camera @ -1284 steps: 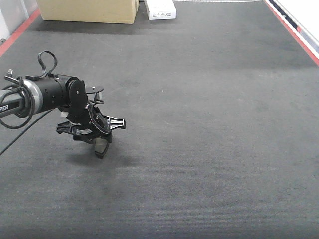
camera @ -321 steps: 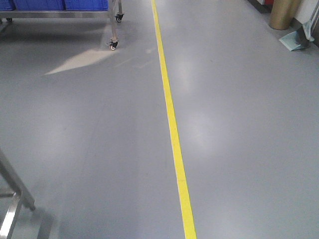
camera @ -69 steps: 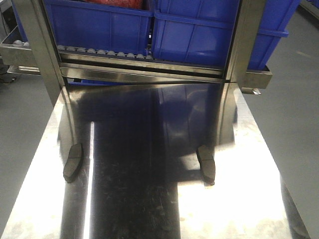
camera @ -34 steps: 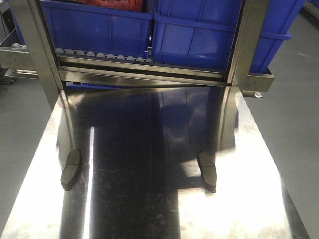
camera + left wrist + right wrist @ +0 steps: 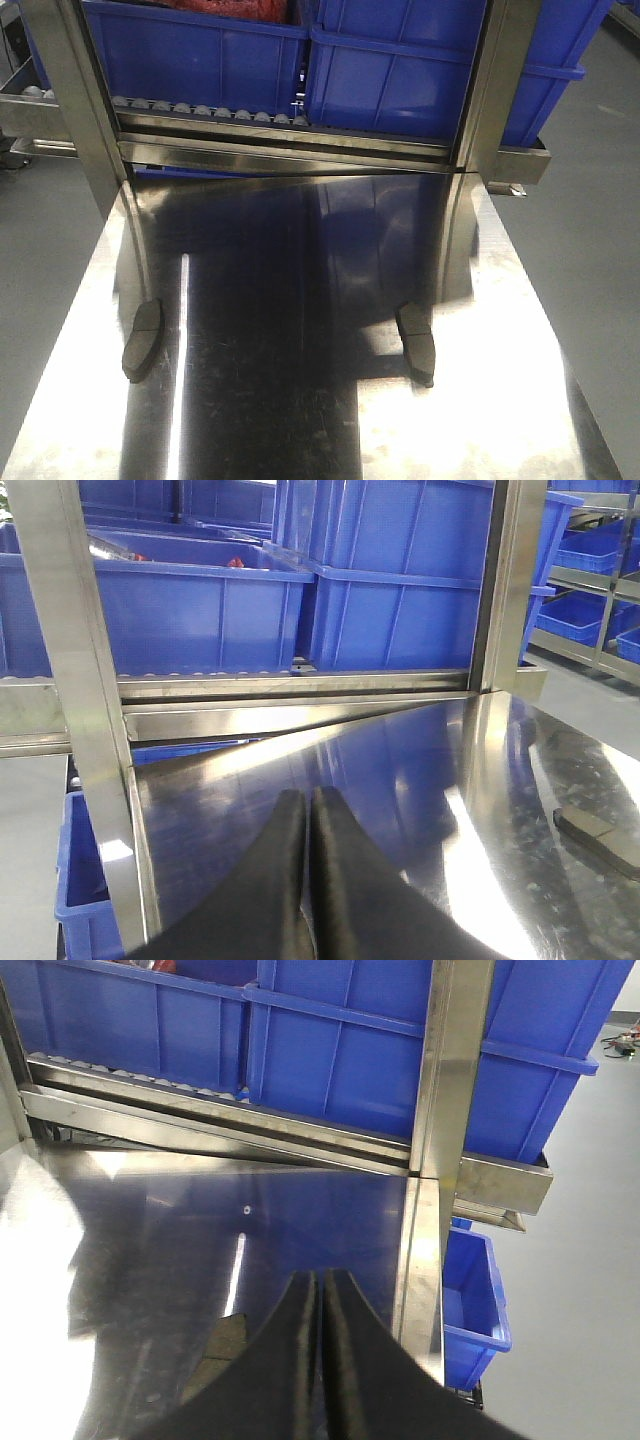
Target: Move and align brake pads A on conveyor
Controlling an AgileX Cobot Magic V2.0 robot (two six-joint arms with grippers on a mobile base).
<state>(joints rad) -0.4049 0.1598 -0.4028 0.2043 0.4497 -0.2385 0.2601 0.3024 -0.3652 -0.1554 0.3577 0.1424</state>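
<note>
A polished steel desk [image 5: 300, 430] fills the front view. Its mirror-bright sheet is streaked with glare and fine scratches. At its far edge stands a rack of large blue plastic bins [image 5: 380, 80], ribbed-walled with thick rims, on a roller rail [image 5: 200, 108] of small grey wheels. Two flat-faced brushed-steel uprights [image 5: 75, 110] frame the rack. A smaller blue crate [image 5: 475, 1300] sits lower down, past the desk's right edge.

The left end effector [image 5: 307, 798] is two matte black, tapering fingers clenched flat against each other with nothing between them, held over the desk. The right end effector [image 5: 320, 1278] is clenched in the same way and is also empty.

Two brake pads lie flat on the desk, well apart. The left pad [image 5: 141, 340] is near the left edge and the right pad [image 5: 416, 343] is right of centre. Both are dull dark grey, curved oblongs, and a faint groove crosses the left pad's face. One pad [image 5: 600, 835] also shows at the right edge of the left wrist view.
</note>
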